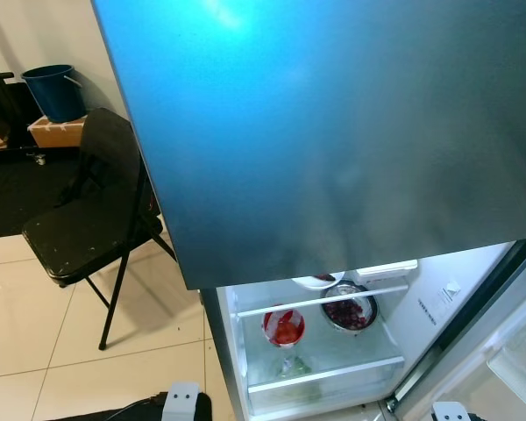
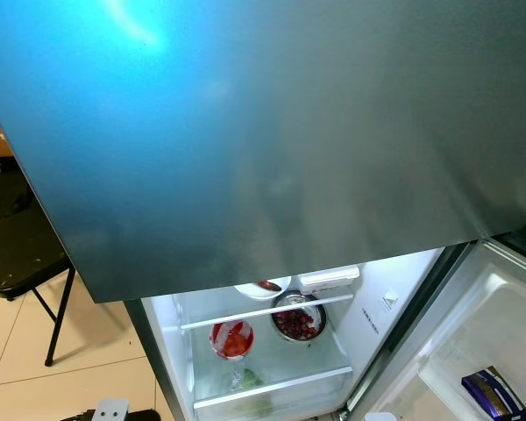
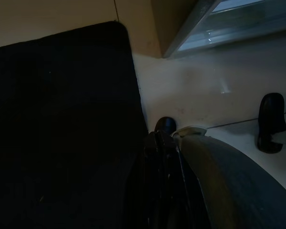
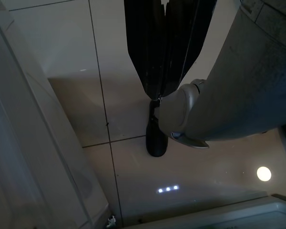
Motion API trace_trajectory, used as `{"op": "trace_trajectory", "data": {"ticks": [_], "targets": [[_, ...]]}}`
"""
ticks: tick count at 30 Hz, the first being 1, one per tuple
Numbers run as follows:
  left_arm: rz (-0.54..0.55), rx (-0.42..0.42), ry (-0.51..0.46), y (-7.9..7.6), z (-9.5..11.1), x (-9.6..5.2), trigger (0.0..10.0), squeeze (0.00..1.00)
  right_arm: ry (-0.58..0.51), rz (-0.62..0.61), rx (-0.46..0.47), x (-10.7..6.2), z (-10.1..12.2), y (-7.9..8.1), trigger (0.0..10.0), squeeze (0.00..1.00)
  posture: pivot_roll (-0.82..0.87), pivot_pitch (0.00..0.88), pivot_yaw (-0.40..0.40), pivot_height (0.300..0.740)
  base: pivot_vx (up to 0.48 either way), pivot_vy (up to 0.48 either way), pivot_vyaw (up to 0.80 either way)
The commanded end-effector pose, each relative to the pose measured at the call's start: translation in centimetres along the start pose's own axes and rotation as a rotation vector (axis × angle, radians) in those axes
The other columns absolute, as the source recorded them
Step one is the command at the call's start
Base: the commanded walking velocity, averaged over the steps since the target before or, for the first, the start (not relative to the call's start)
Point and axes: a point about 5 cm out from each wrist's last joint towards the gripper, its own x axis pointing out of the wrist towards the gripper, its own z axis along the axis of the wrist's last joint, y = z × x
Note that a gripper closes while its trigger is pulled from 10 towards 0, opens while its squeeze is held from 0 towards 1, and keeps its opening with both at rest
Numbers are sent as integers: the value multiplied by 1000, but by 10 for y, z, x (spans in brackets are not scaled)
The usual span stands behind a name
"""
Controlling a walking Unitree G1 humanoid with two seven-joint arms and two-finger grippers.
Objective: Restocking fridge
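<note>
The fridge stands right before me, its dark upper door (image 1: 333, 132) closed. Below it the lower compartment (image 1: 245, 351) is open and lit. On its upper glass shelf sits a white plate, and on the shelf below a metal bowl of red berries (image 1: 349, 310). In front of them stands a clear container with red contents (image 1: 284, 328), and something green (image 1: 291, 367) lies lower down. Both arms hang idle at my sides. My left gripper (image 3: 163, 143) points at the floor in deep shade. My right gripper (image 4: 157, 93) hangs over the tiles, its fingers pressed together with nothing held.
The open lower door (image 2: 473, 351) swings out at my right, a dark blue packet (image 2: 489, 392) in its bin. A black folding chair (image 1: 88, 228) stands left of the fridge. Behind it a blue bucket (image 1: 54, 91) rests on a cardboard box (image 1: 57, 132).
</note>
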Motion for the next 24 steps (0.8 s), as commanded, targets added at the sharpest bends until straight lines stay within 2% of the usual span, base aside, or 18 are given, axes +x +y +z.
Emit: {"op": "trace_trajectory", "data": {"ticks": [1,6,24], "targets": [[-6,3,32,-3,-7,-1,10000,0,10,-6,9,0,-3,0,10000,0,-11,0,-49,740,-247,0,0],[4,2,40,3,-10,-2,10000,0,23,4,11,0,-7,5,10000,0,-6,0,-39,740,-251,0,0],[4,9,51,4,-15,-3,10000,0,30,14,11,0,-11,8,10000,0,-10,0,-32,740,-288,0,0]]}}
